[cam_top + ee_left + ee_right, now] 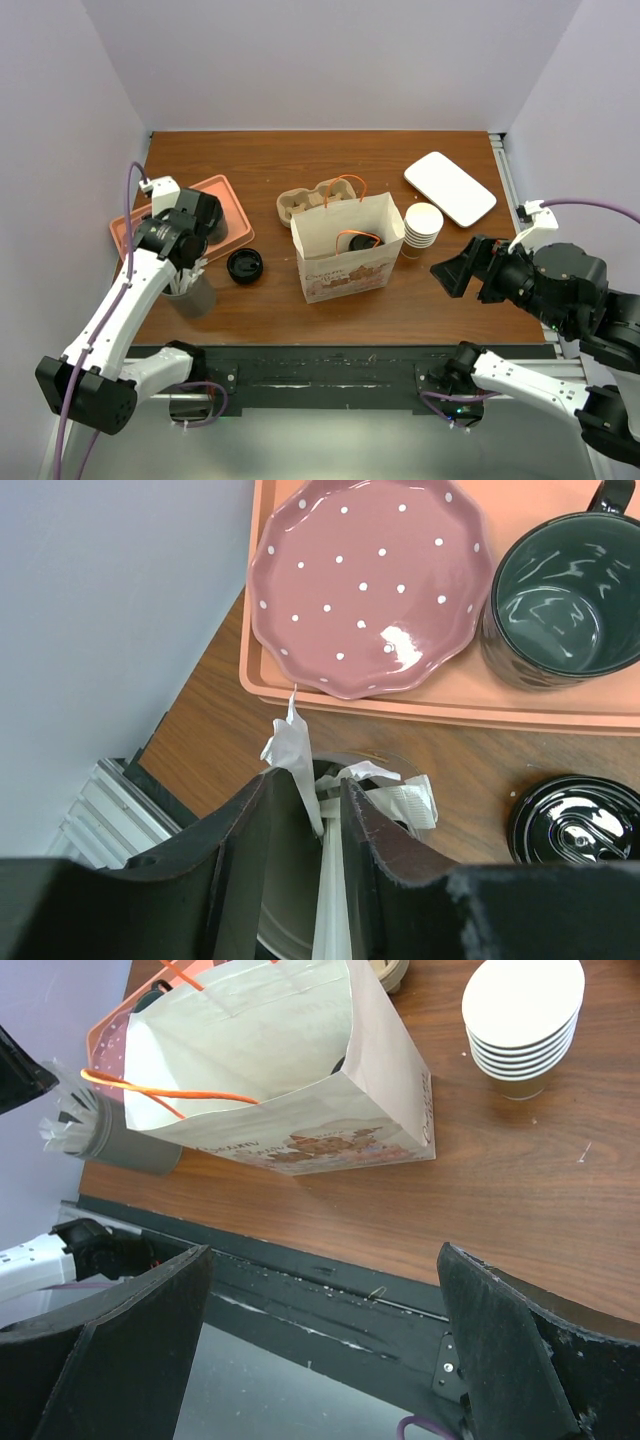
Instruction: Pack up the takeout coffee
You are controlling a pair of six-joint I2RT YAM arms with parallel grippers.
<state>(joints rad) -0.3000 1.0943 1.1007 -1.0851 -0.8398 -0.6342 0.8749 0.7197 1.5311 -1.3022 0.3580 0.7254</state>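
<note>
The takeout coffee (360,241) stands inside the open paper bag (345,270) at the table's middle; only its black lid shows over the rim. In the right wrist view the bag (260,1050) hides nearly all of it. My left gripper (185,272) hangs over a grey holder (195,297) of paper-wrapped straws, left of the bag. Seen from the left wrist, my left gripper (320,785) is closing on one white wrapped straw (330,880). My right gripper (448,272) is open and holds nothing, to the right of the bag, over the near table edge (330,1280).
A loose black lid (245,265) lies between the holder and the bag. Left of it, an orange tray (225,190) carries a pink dotted plate (370,580) and a dark mug (560,600). Behind the bag sit a cardboard cup carrier (315,200), stacked lidless cups (422,228) and a white tray (450,187).
</note>
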